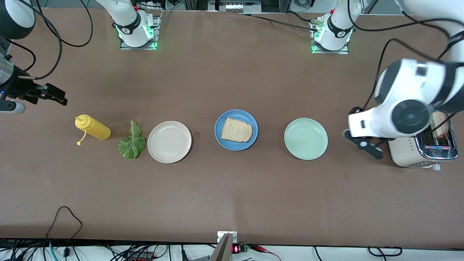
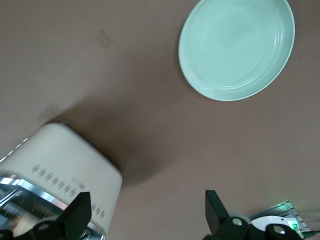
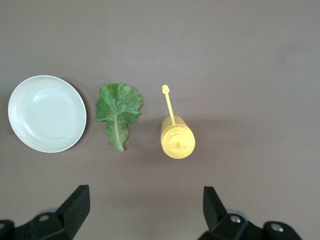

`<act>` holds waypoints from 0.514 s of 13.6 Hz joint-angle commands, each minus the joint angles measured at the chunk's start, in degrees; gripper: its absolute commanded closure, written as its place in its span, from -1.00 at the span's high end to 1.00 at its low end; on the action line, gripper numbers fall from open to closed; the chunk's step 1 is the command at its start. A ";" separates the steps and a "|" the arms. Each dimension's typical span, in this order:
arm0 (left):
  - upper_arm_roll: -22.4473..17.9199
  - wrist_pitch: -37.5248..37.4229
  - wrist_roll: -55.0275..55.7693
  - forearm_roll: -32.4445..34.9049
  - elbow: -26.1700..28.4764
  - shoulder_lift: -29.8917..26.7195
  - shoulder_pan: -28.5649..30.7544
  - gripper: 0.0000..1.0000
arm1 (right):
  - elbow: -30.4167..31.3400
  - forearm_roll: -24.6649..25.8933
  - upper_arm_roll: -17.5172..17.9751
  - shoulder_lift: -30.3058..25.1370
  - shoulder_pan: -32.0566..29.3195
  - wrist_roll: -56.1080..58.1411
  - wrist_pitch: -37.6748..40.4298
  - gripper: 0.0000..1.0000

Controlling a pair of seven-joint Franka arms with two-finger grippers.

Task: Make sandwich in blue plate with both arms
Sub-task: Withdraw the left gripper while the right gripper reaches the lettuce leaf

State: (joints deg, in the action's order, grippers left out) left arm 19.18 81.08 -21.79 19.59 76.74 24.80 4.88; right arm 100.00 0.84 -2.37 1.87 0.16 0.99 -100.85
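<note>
The blue plate (image 1: 219, 135) sits mid-table with one tan bread slice (image 1: 236, 129) on it. A second bread slice (image 1: 439, 123) stands in the toaster (image 1: 413, 154) at the left arm's end. The lettuce leaf (image 1: 132, 141) lies on the table beside the cream plate; it also shows in the right wrist view (image 3: 119, 107). My left gripper (image 1: 362, 144) is open and empty, over the table between the mint plate and the toaster (image 2: 60, 165). My right gripper (image 1: 59, 97) is open and empty, up over the table at the right arm's end, near the yellow bottle.
A cream-white plate (image 1: 169, 141) (image 3: 47, 113) and a pale mint-green plate (image 1: 306, 138) (image 2: 237, 47) flank the blue plate, both bare. A yellow squeeze bottle (image 1: 92, 127) (image 3: 177, 137) lies beside the lettuce, toward the right arm's end. Cables run along the table's near edge.
</note>
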 commanded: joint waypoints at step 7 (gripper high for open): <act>0.16 -9.27 16.33 -4.96 -13.46 -1.15 2.76 1.00 | -0.51 -1.55 0.09 14.54 6.34 -0.64 -10.50 1.00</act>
State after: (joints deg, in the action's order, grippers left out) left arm 19.12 73.26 -9.41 18.39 64.69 23.66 7.15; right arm 100.42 0.03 -2.05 12.63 6.80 0.23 -110.33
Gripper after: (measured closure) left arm 0.000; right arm 0.000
